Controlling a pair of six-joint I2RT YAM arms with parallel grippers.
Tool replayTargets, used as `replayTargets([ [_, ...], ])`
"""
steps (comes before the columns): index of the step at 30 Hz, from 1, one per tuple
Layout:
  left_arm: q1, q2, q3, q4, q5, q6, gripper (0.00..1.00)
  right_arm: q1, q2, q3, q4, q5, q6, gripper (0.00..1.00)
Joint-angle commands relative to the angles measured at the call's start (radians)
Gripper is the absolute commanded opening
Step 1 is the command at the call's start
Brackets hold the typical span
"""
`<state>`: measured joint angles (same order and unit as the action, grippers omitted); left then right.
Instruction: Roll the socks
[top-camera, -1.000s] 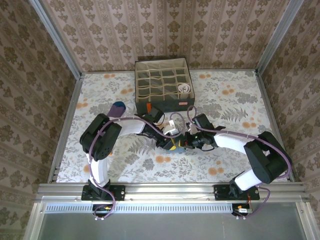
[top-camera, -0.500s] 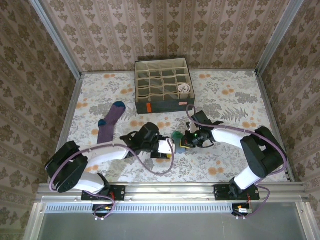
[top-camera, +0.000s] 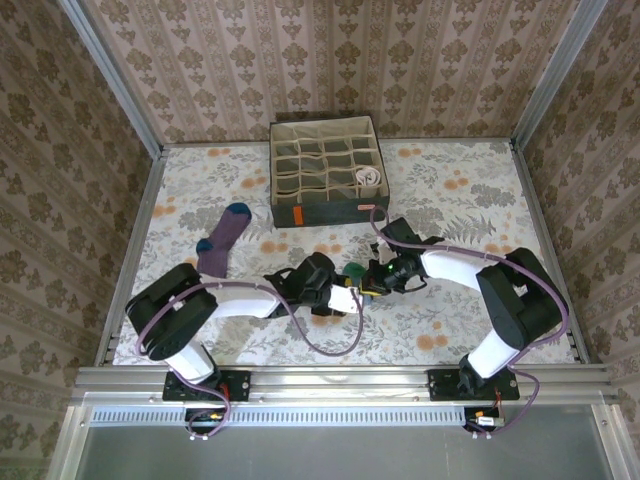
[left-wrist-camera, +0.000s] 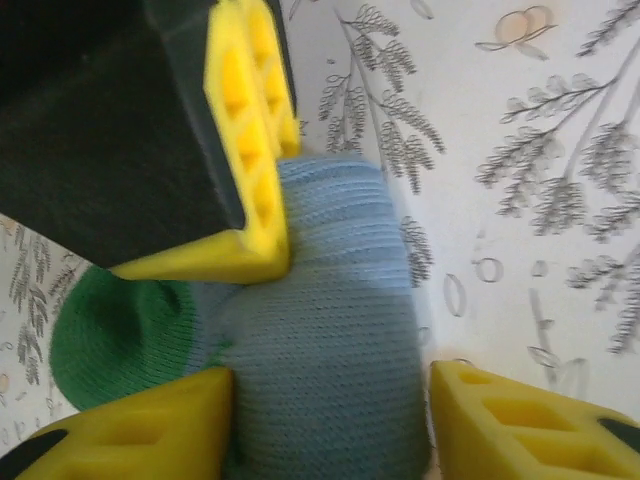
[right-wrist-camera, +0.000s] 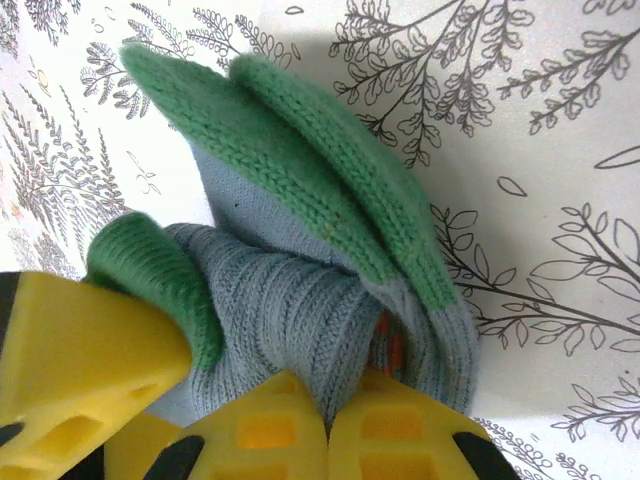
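- Sock (top-camera: 356, 272), blue-grey with green ends, lies bunched up in the middle of the table (top-camera: 470, 200), between the two grippers.
- In the right wrist view its two green flaps stick out on the far side. A bit of orange peeks out low in the folds.
- The left gripper (left-wrist-camera: 330, 425) comes in from the left. Its yellow fingers (left-wrist-camera: 150, 425) stand apart, one on each side of the blue part of the sock.
- The sock fills the gap between those fingers. I cannot tell if they squeeze it or just touch it.
- The right gripper (right-wrist-camera: 327, 418) comes in from the right. Its two yellow fingers are pressed together, with a fold of the blue-grey sock pinched between the tips.
- In the left wrist view one right finger rests on top of the sock, beside the green end.
- The two grippers are very close, tip to tip at the sock.
- A purple sock (top-camera: 222, 240) with a blue toe lies flat on the left side of the table, well apart from the grippers.
- A grey box (top-camera: 320, 212) with many small pockets stands at the far middle of the table.
- A white sock (top-camera: 370, 177) with dark stripes sits rolled up in a pocket on the right side of the box.
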<state>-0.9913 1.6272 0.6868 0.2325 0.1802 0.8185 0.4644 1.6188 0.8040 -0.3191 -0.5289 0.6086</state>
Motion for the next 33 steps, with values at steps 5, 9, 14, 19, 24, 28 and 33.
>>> replayTargets([
  [5,0.066,0.060,0.136,-0.292,0.197,-0.073,0.00,-0.008,-0.055,-0.055,-0.016,0.002,-0.010,0.19],
  [9,0.098,0.076,0.198,-0.436,0.303,-0.116,0.00,-0.013,-0.162,-0.076,0.034,-0.007,-0.020,0.45],
  [14,0.139,0.169,0.331,-0.641,0.481,-0.206,0.01,-0.013,-0.294,-0.113,0.027,0.062,-0.070,0.52],
  [19,0.166,0.322,0.465,-0.804,0.603,-0.295,0.02,-0.001,-0.351,-0.211,0.116,0.090,-0.043,0.53],
  [24,0.170,0.347,0.477,-0.770,0.617,-0.374,0.02,0.034,-0.338,-0.249,0.156,0.116,-0.027,0.57],
  [28,0.168,0.344,0.476,-0.746,0.622,-0.395,0.02,0.051,-0.297,-0.243,0.168,0.136,-0.024,0.56],
  [33,0.165,0.311,0.439,-0.704,0.614,-0.384,0.02,0.048,-0.200,-0.216,0.119,0.183,-0.003,0.31],
])
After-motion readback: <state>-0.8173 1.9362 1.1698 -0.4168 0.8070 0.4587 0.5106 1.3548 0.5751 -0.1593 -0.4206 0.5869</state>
